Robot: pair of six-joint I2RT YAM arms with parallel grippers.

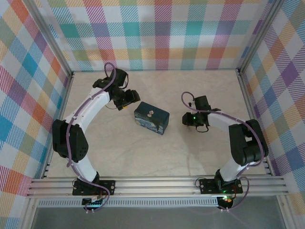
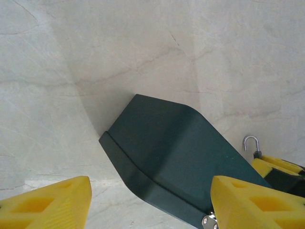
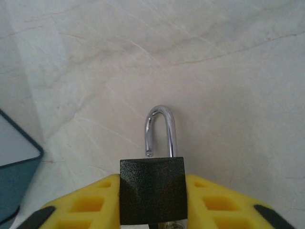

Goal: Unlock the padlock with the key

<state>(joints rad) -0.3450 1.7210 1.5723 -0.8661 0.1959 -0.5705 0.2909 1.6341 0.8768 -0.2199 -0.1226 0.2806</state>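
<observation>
**A:** Where is the padlock?

**B:** Off the right side of the tin (image 1: 151, 118), near it but apart; the right gripper (image 1: 188, 119) has its yellow fingers (image 3: 209, 198) clamped on the black body of the padlock (image 3: 151, 195), one on each flank.

**A:** And the shackle (image 3: 161, 129)?

**B:** It points away from the wrist, over the pale marbled table (image 1: 143, 157); its long leg sits in the body; its short leg ends just clear of it.

**A:** The left gripper (image 1: 124, 101)?

**B:** Just beside the tin's far-left corner; its fingers are spread wide apart, framing the tin's dark side.

**A:** The key (image 1: 150, 113)?

**B:** It seems to be the tiny sliver of metal at the bottom of the padlock; too small to be sure.
</observation>
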